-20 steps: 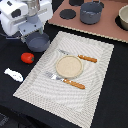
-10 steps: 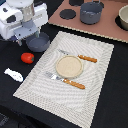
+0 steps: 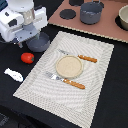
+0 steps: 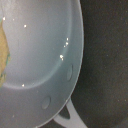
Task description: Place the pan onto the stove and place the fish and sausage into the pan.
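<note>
From where I stand, the robot's white arm hangs over the table beside the far left corner of the striped placemat (image 3: 70, 67), and its gripper (image 3: 31, 39) is down low over the pan (image 3: 39, 43). The pan is a small grey-blue round one, sitting on the dark table (image 3: 105, 100) close against the mat's left edge; only its far part is hidden under the arm's bulk. The jaws are open. The wrist view is filled with the pan's smooth pale inside (image 4: 40, 45), with its rim, two rivets and the root of the handle showing against the dark table.

The stove (image 3: 107, 27), a pinkish-brown board with black burner discs, lies along the far side, well apart from the pan. A larger grey pot (image 3: 91, 12) stands on it, and a light-coloured bowl (image 3: 123, 17) sits at its right end.

The sausage (image 3: 27, 57), a small red rounded piece, rests on the table just left of the mat, near the pan. The fish (image 3: 14, 75), small and white, lies nearer to me and further left, apart from the sausage.

On the mat a round tan plate (image 3: 68, 66) sits in the middle, with an orange-handled knife (image 3: 80, 57) on its far side and another orange-handled piece of cutlery (image 3: 66, 81) on its near side.
</note>
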Tool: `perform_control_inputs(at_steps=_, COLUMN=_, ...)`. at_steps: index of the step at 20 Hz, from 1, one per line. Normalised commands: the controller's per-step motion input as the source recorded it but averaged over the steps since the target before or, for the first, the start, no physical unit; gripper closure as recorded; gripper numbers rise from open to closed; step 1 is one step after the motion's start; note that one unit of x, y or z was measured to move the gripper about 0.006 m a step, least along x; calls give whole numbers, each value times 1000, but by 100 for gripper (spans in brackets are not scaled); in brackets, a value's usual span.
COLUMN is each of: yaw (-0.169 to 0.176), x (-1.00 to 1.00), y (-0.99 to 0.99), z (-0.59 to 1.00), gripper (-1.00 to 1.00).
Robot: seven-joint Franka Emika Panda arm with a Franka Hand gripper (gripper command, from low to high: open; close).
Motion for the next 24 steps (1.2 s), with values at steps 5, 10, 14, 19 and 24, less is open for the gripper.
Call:
perform_control_inputs(at_steps=5, yaw=-14, x=-138, y=37, z=-306, gripper=-100)
perform_control_inputs(at_steps=10, yaw=-7, x=-95, y=23, z=-292, gripper=-100)
perform_control_inputs(at_steps=14, yaw=-5, x=-129, y=29, z=-286, gripper=-100)
perform_control_inputs(at_steps=19, yaw=-2, x=-119, y=26, z=-181, gripper=-100)
perform_control_inputs(at_steps=24, yaw=0, x=-98, y=13, z=-80, gripper=100)
